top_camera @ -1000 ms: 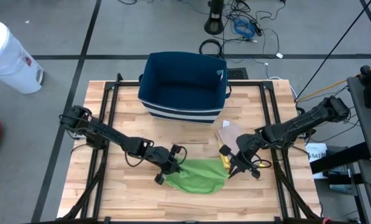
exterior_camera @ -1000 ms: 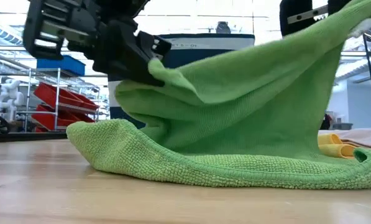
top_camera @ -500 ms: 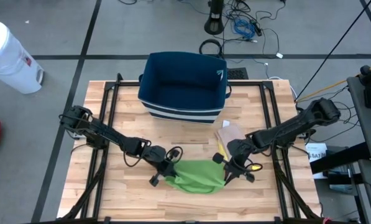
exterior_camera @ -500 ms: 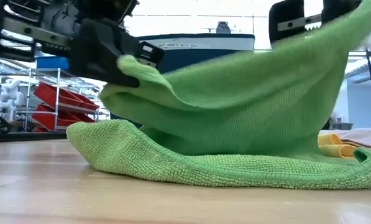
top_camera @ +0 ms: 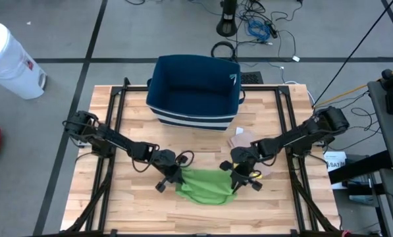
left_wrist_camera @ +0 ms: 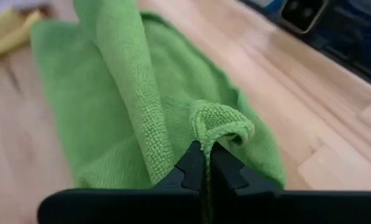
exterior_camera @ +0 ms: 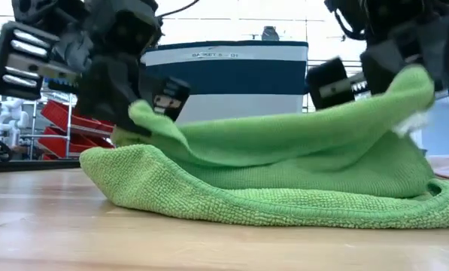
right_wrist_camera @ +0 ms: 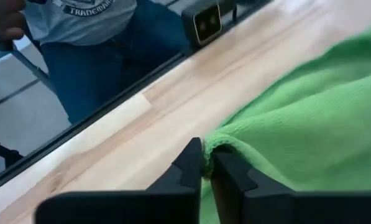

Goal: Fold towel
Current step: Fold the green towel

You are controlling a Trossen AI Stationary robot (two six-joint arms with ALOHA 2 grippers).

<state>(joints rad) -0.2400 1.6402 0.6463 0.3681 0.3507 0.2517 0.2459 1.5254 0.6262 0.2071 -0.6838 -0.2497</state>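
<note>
A green towel [top_camera: 206, 187] lies on the wooden table near its front edge. Its lower layer [exterior_camera: 269, 199] is flat on the wood, and an upper layer [exterior_camera: 284, 139] is held up over it. My left gripper [top_camera: 172, 179] is shut on the towel's left raised end. My right gripper [top_camera: 239, 178] is shut on the right raised end. In the low view my left gripper [exterior_camera: 145, 113] stands lower than my right gripper [exterior_camera: 405, 75]. My left gripper pinches a small folded-over loop of the towel's edge [left_wrist_camera: 219, 124] between its two fingertips. The fingers slant down from the table's left. That end is lifted a little above the lower layer, and the cloth sags slack toward the other gripper. My right gripper pinches the towel's hemmed edge [right_wrist_camera: 221, 144] at its fingertips, with the fingers slanting down from the table's right. This end [exterior_camera: 412, 86] is held higher. The cloth below it drapes onto the layer lying on the table.
A dark blue basket [top_camera: 195, 89] stands at the table's far middle. A tan cloth [top_camera: 243, 139] lies behind the right gripper, and a yellow cloth [left_wrist_camera: 8, 28] beside the towel. A person [right_wrist_camera: 92, 37] stands past the table's edge. Bare wood is left at the near left.
Both grippers, still shut on the towel, have sunk and come toward the table's near edge, the right one more and also leftward. The raised layer, which hung high and stretched, has dropped and now sags over the lower layer, which stayed in place.
</note>
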